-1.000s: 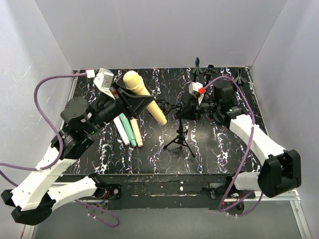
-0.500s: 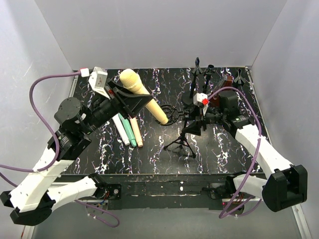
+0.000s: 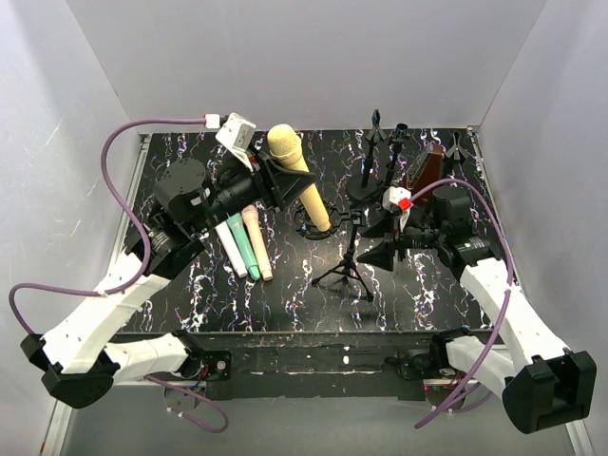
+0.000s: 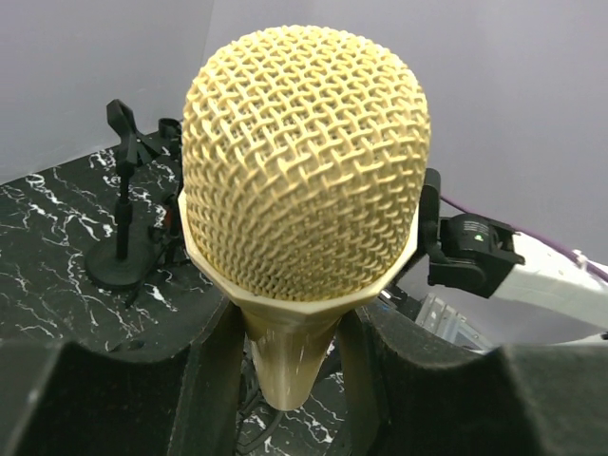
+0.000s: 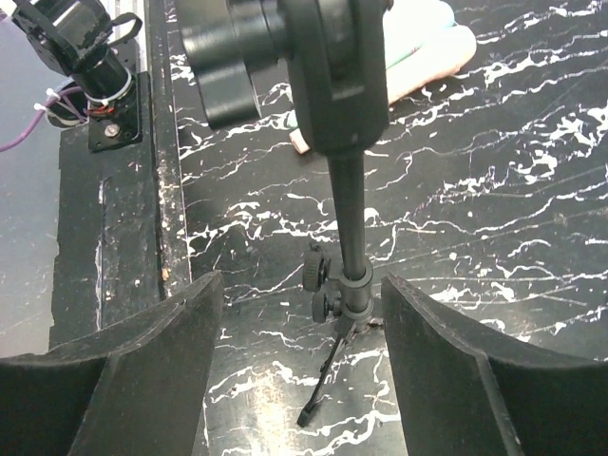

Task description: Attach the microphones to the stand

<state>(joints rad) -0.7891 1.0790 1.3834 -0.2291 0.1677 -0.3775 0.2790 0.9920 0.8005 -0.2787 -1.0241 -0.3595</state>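
Note:
My left gripper [image 3: 288, 182] is shut on the yellow microphone [image 3: 296, 176], which stands nearly upright, mesh head up. Its head [image 4: 304, 161] fills the left wrist view, the handle [image 4: 285, 356] pinched between the black pads. The handle's lower end meets the ring clip of the black tripod stand [image 3: 347, 261]; whether it sits inside is hidden. My right gripper [image 3: 373, 239] is open just right of the stand. The stand's pole [image 5: 349, 209] rises between its fingers, touching neither. White [image 3: 231, 250], mint [image 3: 244, 247] and peach-pink [image 3: 256, 242] microphones lie side by side on the table.
Three more small black stands [image 3: 373, 142] [image 3: 394, 152] [image 3: 459, 147] line the back edge, with a brown metronome [image 3: 425, 169] between them. The black marbled table [image 3: 190, 285] is boxed in by white walls. The lying microphones show at the top of the right wrist view [image 5: 427, 47].
My right gripper opened, let go of the stand and drew back to the right. The left arm swung the yellow microphone rightward and tipped it upright over the stand's clip.

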